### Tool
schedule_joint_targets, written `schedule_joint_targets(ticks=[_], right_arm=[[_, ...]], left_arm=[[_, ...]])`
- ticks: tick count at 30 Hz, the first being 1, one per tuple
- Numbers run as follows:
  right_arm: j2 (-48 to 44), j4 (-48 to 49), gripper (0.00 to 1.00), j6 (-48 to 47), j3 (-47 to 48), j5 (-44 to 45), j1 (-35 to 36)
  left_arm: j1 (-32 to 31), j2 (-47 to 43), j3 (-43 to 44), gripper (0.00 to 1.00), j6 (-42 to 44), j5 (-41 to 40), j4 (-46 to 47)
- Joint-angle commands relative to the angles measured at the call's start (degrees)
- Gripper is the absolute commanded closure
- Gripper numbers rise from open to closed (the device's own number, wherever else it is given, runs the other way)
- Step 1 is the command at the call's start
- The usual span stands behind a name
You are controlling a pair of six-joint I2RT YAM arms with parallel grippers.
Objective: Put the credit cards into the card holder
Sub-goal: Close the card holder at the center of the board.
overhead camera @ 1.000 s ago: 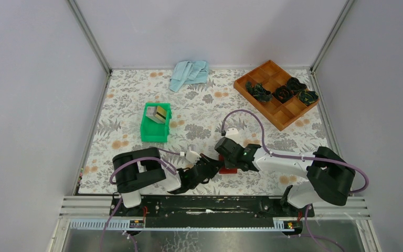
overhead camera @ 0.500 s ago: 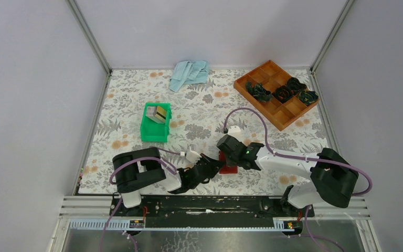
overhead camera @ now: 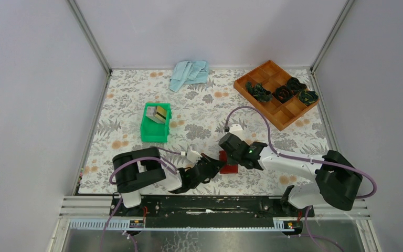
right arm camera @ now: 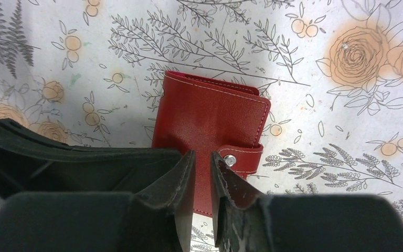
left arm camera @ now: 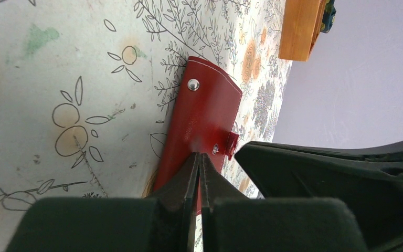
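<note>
Now dark red card holder (right arm camera: pixel 210 118) folded, snap tab fastened.

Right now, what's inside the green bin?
The green bin holds a small stack of cards, gold/yellowish on top, leaning at its far end. How many cards there are, and what lies under them, cannot be seen.

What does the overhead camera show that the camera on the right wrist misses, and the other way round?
Only the overhead view shows the green bin with cards inside, the blue cloth, the orange tray and both whole arms. Only the right wrist view shows the red card holder up close: folded shut, its tab snapped over the edge, the right gripper nearly closed just above it. Both show the card holder on the floral tablecloth and the left gripper beside it.
</note>
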Motion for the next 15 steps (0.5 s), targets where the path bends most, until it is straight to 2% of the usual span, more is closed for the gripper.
schedule_joint_targets(ticks=[1,15], right_arm=[[-3.54,-0.84,0.76,-1.76,1.50,1.84,-0.36],[-0.31,-8.66,0.68,-3.29,6.12,6.96,0.45]], left_arm=[[0.10,1.74,0.09,0.94,1.35,1.21,-8.49],[0.06,2.28,-0.13,0.94,1.03,1.37,-7.63]])
